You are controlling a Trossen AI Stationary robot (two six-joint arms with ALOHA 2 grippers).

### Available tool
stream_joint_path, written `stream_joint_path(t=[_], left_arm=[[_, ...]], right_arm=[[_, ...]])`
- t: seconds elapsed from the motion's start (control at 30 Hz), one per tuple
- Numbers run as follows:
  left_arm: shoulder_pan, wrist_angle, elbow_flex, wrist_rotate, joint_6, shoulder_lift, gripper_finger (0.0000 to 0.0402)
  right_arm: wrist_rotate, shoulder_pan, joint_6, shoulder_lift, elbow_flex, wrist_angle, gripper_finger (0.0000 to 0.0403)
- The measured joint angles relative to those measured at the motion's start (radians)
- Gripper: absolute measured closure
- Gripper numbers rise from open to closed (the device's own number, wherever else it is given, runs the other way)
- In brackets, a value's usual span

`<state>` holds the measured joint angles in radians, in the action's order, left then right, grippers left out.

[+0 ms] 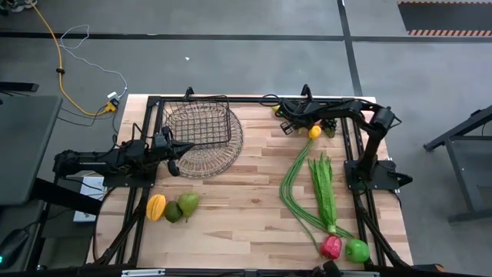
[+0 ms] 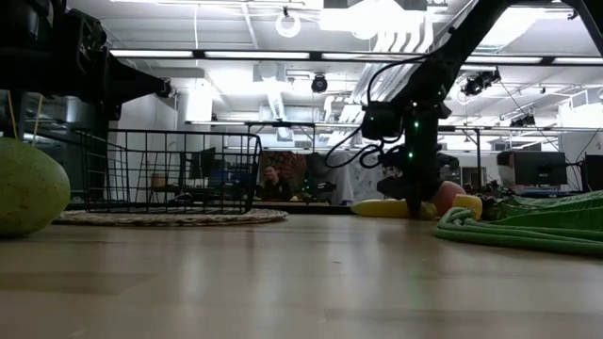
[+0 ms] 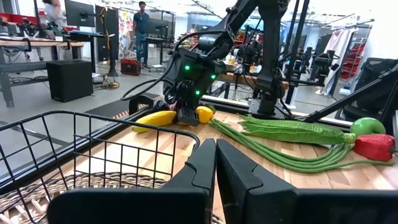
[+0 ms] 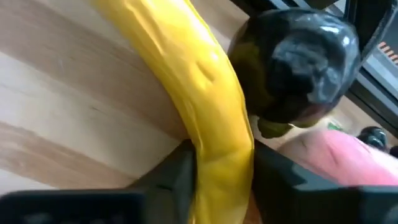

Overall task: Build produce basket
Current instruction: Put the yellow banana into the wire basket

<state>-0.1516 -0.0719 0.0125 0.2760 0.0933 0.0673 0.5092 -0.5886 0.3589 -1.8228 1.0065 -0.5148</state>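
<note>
Right wrist view: right gripper [image 4: 221,180] apparently pinches half-hidden banana [image 4: 193,81].

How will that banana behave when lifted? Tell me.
The banana looks like stiff moulded plastic, so it probably won't droop. Its glossy skin may slip between the right gripper jaws. Gripped near one end, the long curved body could swing or twist.

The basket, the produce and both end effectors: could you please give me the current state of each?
Basket: upright on a woven mat, nothing visible inside.
Banana: lying on the table, between the right end effector's fingers.
Right end effector: closing around the banana.
Left end effector: shut, empty, beside the basket.
Green beans: lying loose on the table.
</note>
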Motion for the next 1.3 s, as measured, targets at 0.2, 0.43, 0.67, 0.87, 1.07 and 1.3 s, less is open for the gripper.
stream_joint_path(t=[0.2,0.43,0.67,0.87,1.07,1.3], left_arm=[[0.0,0.0,0.0,0.0,0.0,0.0,0.0398],[0.0,0.0,0.0,0.0,0.0,0.0,0.0398],[0.0,-0.006,0.0,-0.004,0.035,0.0,0.0398],[-0.001,-0.082,0.0,0.005,0.001,0.0,0.0398],[0.0,-0.185,0.055,-0.116,-0.022,0.0,0.0398],[0.021,-0.101,0.168,-0.148,-0.004,0.0,0.0375]], right_arm=[[-0.004,0.062,-0.028,0.076,-0.002,-0.098,0.0335],[0.009,0.203,-0.034,0.281,-0.002,-0.091,0.0335],[-0.013,0.342,-0.147,0.393,-0.002,0.199,0.0335],[-0.164,0.381,-0.258,0.358,0.001,0.564,0.0335],[-0.206,0.381,-0.329,0.24,0.156,0.603,0.0335],[-0.278,0.38,-0.426,-0.016,0.478,0.47,0.0335]])
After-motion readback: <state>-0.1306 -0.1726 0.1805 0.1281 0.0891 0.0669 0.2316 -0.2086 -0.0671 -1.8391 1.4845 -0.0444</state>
